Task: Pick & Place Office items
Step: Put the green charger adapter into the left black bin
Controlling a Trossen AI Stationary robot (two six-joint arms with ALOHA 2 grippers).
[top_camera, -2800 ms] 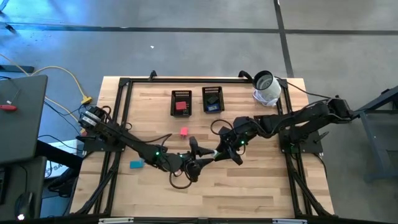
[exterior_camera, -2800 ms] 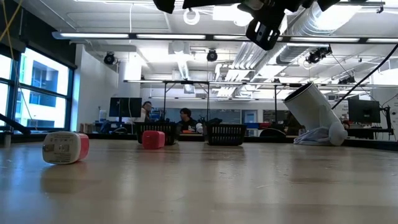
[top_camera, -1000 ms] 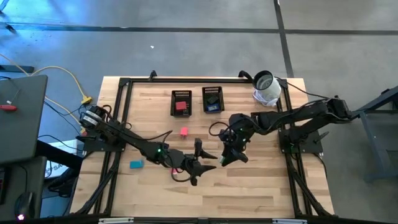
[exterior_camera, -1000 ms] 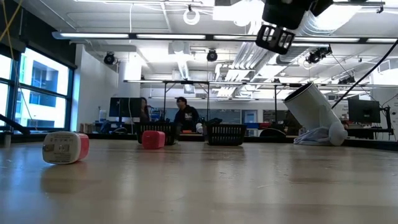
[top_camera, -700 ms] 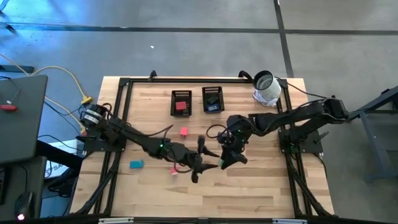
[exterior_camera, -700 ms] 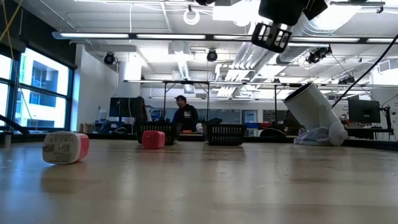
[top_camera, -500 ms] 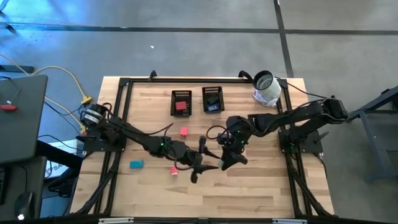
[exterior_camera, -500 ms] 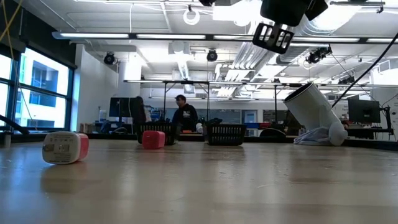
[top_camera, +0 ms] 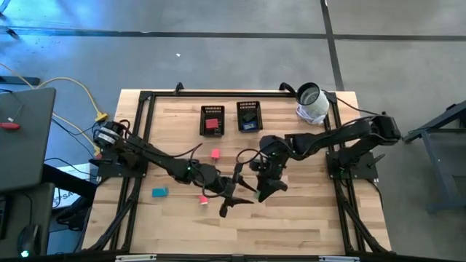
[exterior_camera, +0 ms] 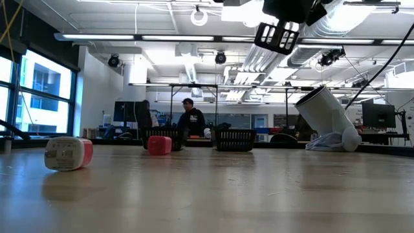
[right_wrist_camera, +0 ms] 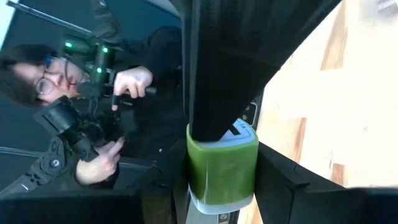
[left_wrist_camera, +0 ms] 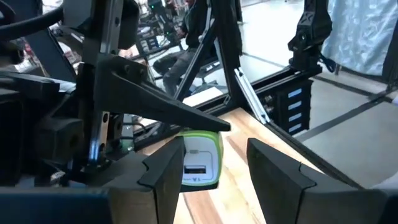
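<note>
A green block with a white end [right_wrist_camera: 222, 165] hangs in the air over the table's middle, with my right gripper [top_camera: 263, 185] shut on it. My left gripper [top_camera: 231, 195] stands open right next to it, and the block [left_wrist_camera: 200, 158] shows just past one of its fingers [left_wrist_camera: 165, 177]. I cannot tell whether that finger touches the block. On the table lie a pink piece [top_camera: 203, 200], a red-pink piece [top_camera: 215, 153] and a teal piece [top_camera: 159, 192]. A red piece [top_camera: 212, 124] lies in the left mesh tray, and a blue one [top_camera: 248, 122] in the right tray. My right gripper pinches the green block between its two fingers, on two opposite green sides [right_wrist_camera: 252, 168]. The fingers come nearly level, slanting a little downward, from the table's far right. The block is lifted clear of the table, with its white end [right_wrist_camera: 221, 202] free of the fingers.
Two black mesh trays [top_camera: 212, 109] [top_camera: 249, 108] stand at the far middle. A white cylinder [top_camera: 312, 102] leans at the far right corner. In the low view a pink-and-white piece [exterior_camera: 68, 153] lies near left. People show in the room behind.
My left gripper has rolled about its own line and its arm has swung a little, uncovering the pink piece on the table. My right gripper has gone slightly toward the table's near side with the green block, which stays clear of the table.
</note>
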